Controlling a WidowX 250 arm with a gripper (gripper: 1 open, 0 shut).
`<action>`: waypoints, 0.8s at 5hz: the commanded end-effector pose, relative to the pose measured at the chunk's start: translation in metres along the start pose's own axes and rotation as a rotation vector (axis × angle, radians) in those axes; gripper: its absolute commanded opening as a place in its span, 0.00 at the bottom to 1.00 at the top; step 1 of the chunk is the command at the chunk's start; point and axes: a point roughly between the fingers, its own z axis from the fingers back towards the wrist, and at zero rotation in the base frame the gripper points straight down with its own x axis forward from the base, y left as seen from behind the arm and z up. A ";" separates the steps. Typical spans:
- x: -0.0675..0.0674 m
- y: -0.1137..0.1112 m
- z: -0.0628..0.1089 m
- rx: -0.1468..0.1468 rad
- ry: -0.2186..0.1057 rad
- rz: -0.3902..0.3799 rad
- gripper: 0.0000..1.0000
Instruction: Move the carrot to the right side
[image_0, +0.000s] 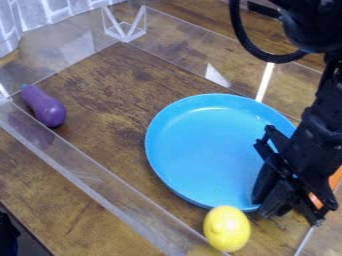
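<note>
I had the black gripper (283, 200) pointed steeply down at the lower right of the camera view, its dark fingers low over the right rim of the round blue plastic plate (201, 140). From this angle I could not tell whether the jaws were closed or still apart; the fingers ran together into one dark mass.

Of the small orange toy carrot (311, 203) I saw only a sliver of orange at the gripper's right edge, just off the plate. The gripper hid the rest, so I could not make out its grooves or green top, nor whether it was gripped.

The yellow lemon (227, 228) lay just beside the plate's near edge, close to the gripper's left. The purple eggplant (43, 106) sat well apart at the far left of the brown wooden tabletop (120, 85), near the clear acrylic wall (80, 170) that ran along the front.
</note>
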 end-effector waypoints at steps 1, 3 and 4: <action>0.016 0.004 0.023 0.031 -0.045 -0.052 0.00; 0.034 0.027 0.032 0.051 -0.055 -0.109 1.00; 0.033 0.033 0.035 0.039 -0.057 -0.101 0.00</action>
